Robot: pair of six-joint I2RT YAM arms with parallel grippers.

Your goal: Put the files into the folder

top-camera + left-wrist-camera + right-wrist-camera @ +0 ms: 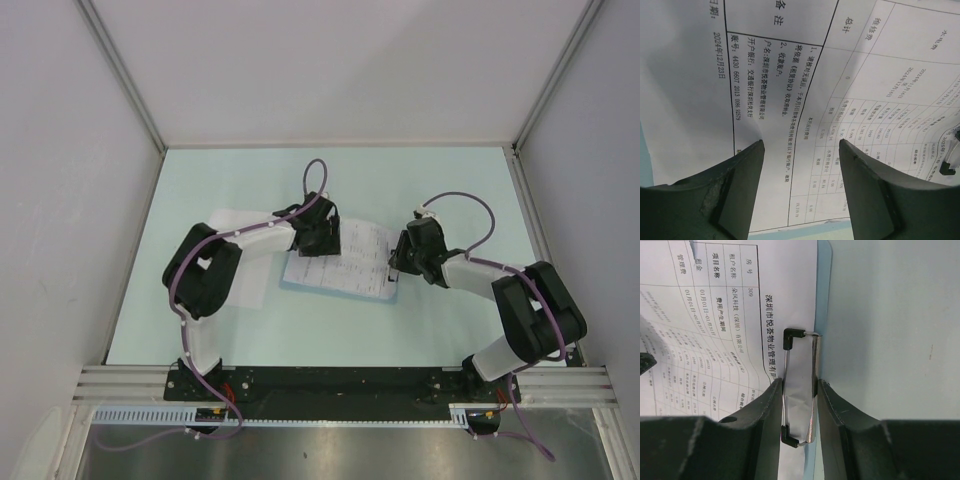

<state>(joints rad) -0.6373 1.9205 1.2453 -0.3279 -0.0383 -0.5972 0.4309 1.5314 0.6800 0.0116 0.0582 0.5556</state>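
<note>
On the pale worktop [450, 320], the right pincer [800, 385] pinched a clip [800, 410] at the files' [715, 315] edge; the left pincer [801, 145] hung open. A slip could skew sheets off the folder [824, 270].

The top camera sits above and behind the arm bases [195, 372] and looks steeply down on the whole table [450, 320] — near edge at the bottom of the view, far edge at the top. The left wrist camera looks out between the fingers of the left hand [801, 144], very close over the files [790, 75]. The right wrist camera looks past the right hand [799, 385], equally close, at a wire clip [792, 334] on the files' end nearest the table's right edge. All three views share the printed sheets mid-table.
</note>
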